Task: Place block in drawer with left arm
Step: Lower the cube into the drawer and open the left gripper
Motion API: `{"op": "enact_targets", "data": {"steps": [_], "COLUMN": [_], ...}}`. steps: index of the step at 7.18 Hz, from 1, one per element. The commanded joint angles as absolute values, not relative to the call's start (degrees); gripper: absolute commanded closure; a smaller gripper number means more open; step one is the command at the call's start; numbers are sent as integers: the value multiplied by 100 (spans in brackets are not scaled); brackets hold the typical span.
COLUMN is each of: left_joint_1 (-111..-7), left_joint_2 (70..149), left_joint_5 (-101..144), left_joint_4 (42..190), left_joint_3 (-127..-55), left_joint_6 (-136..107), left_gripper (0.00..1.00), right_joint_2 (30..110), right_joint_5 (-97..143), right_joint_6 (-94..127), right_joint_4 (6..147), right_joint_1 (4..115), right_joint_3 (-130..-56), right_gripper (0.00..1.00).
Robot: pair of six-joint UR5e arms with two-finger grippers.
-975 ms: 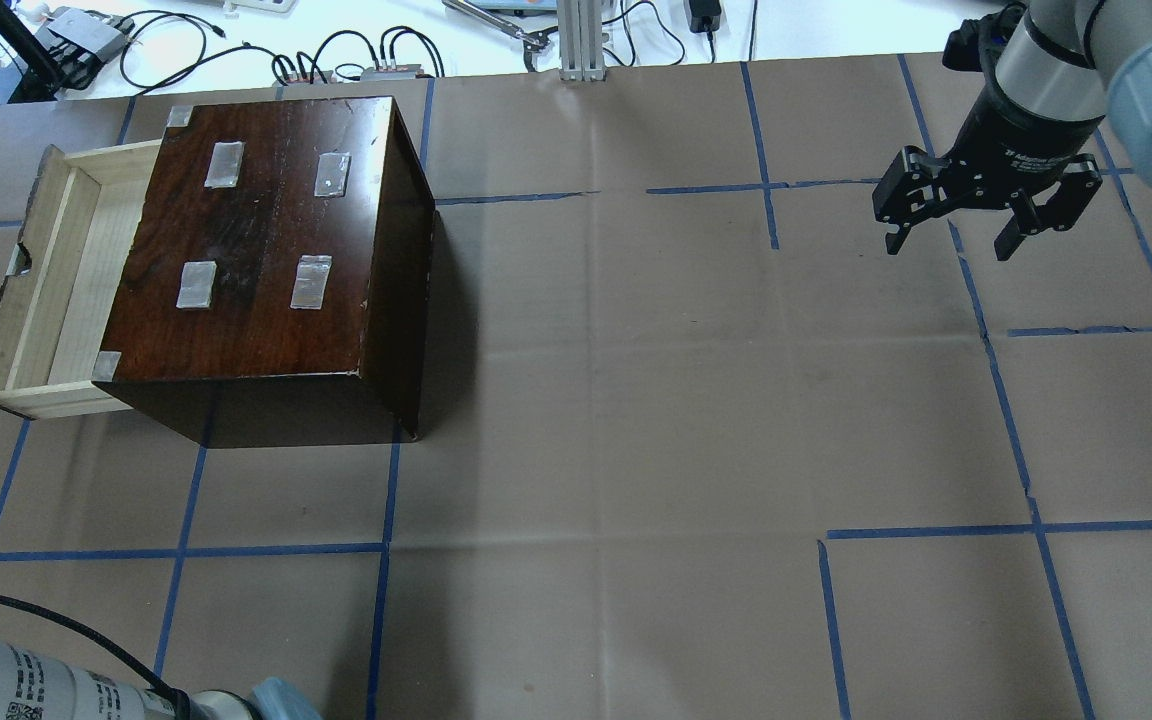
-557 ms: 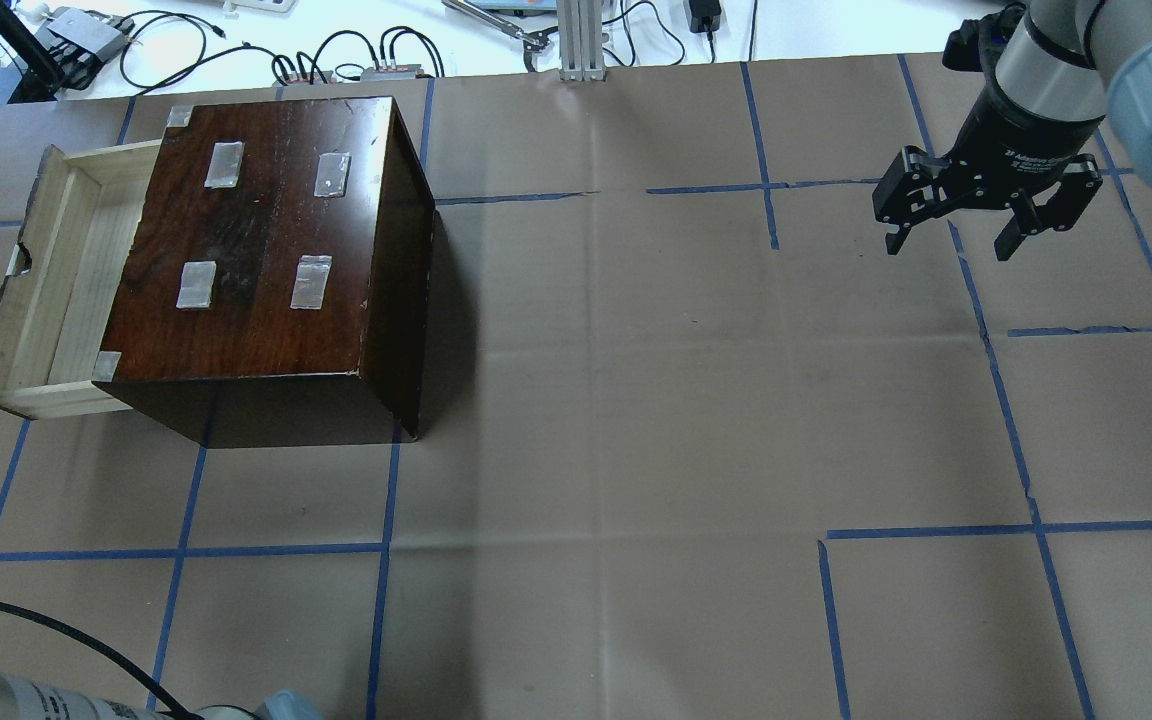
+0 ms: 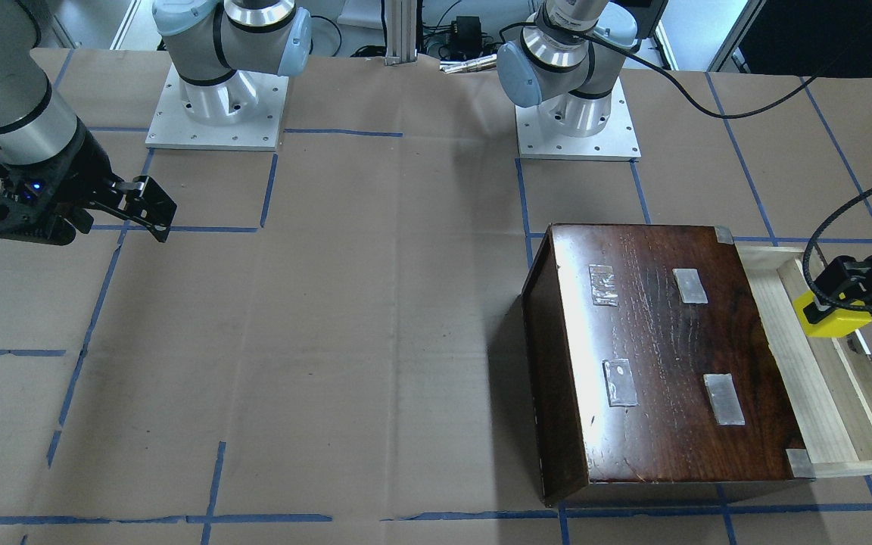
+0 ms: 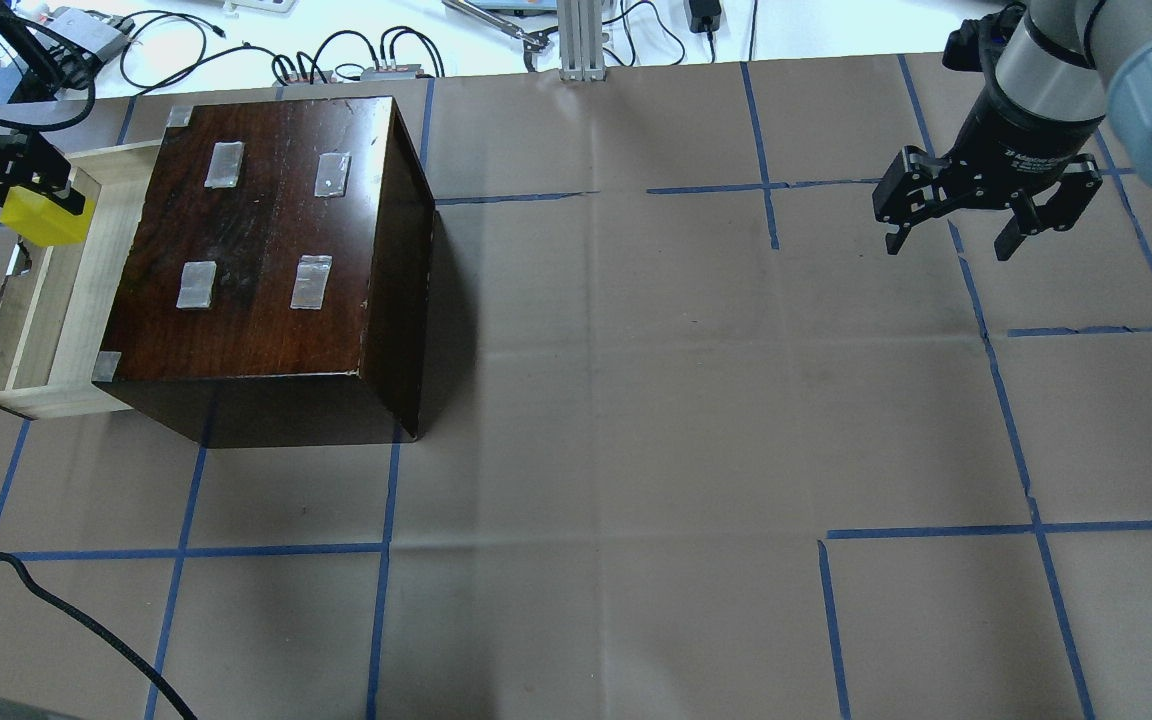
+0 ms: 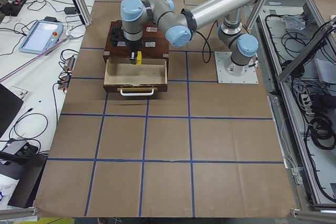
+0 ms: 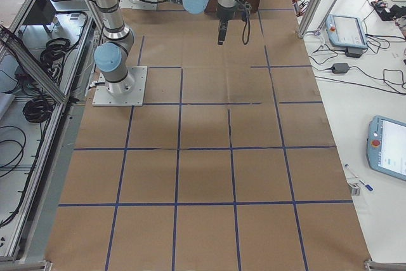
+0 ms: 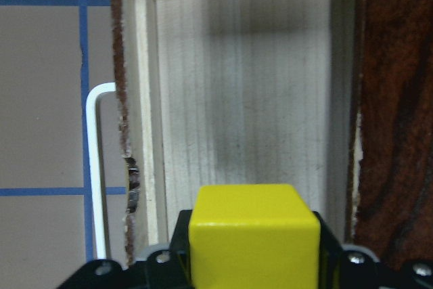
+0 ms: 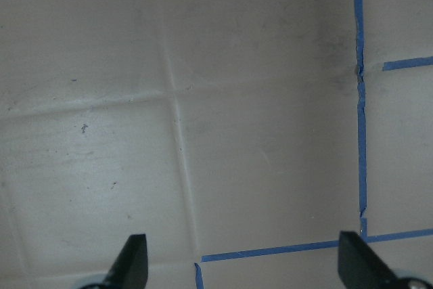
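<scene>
Swinging in from the table's left edge since the earlier frame, the left gripper (image 4: 36,190) now hangs above the open drawer (image 7: 243,99), its fingers clamped on the yellow block (image 7: 252,235). The block is not yet inside; in the wrist view it sits in the air between the drawer's notched front board (image 7: 135,181) and the dark box (image 4: 256,250).

That exposed slot looks narrow. Released from this height, the cube could likely bounce, catch the front board and tumble out onto the table. A descent slightly off line might clip a finger on the board or the box edge, nudging the drawer shut.

Well apart across the table, the right gripper (image 4: 949,245) hovers with jaws spread wide and empty, posing no evident threat.
</scene>
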State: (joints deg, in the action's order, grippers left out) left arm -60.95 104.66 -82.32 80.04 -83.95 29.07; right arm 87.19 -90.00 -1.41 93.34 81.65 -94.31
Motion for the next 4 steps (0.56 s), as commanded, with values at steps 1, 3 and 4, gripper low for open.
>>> {"op": "enact_targets", "data": {"steps": [1,3,4], "left_joint_1": [-6152,-6152,-6152], "left_joint_2": [10678,10906,10986], "left_joint_5": [-8244,-8253,-8253], "left_joint_4": [7963,7805,7726], "left_joint_3": [-8455,-8455,-8455], "left_joint_6": [2813,2812,2812], "left_gripper": [55,55,55], "right_joint_2": [8719,8719,8719], "right_joint_5": [-9000,-9000,-9000], "right_joint_6": [-141,-141,-141], "right_joint_4": [9334,9334,9334], "right_joint_1": [8165,8165,8165], "right_joint_3": [-9431,-9431,-9431], "right_gripper": [0,0,0]}}
